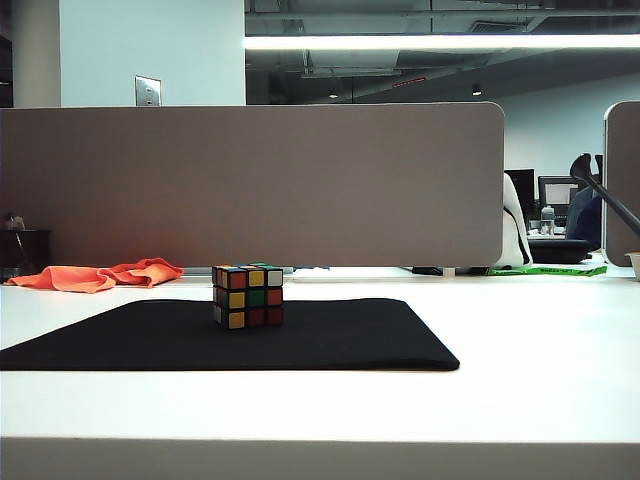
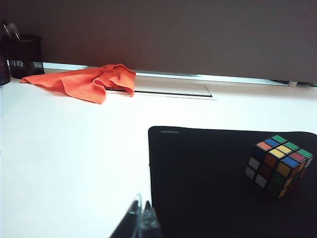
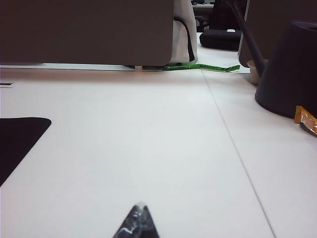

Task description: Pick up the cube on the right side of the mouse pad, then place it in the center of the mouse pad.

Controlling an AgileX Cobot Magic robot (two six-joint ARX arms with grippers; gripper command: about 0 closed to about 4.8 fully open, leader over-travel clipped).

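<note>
The cube stands with its coloured stickers on the black mouse pad, near the pad's middle and slightly left of it in the exterior view. The left wrist view shows the cube well in on the pad. My left gripper hangs over the white table just off the pad's edge, far from the cube, fingertips together and holding nothing. My right gripper is over bare table with a corner of the pad off to one side; it is shut and empty. Neither gripper shows in the exterior view.
An orange cloth lies behind the pad at the back left, beside a black mesh pen holder. A grey partition closes off the back of the table. A dark cone-shaped base, an orange wrapper and a green strip lie to the right.
</note>
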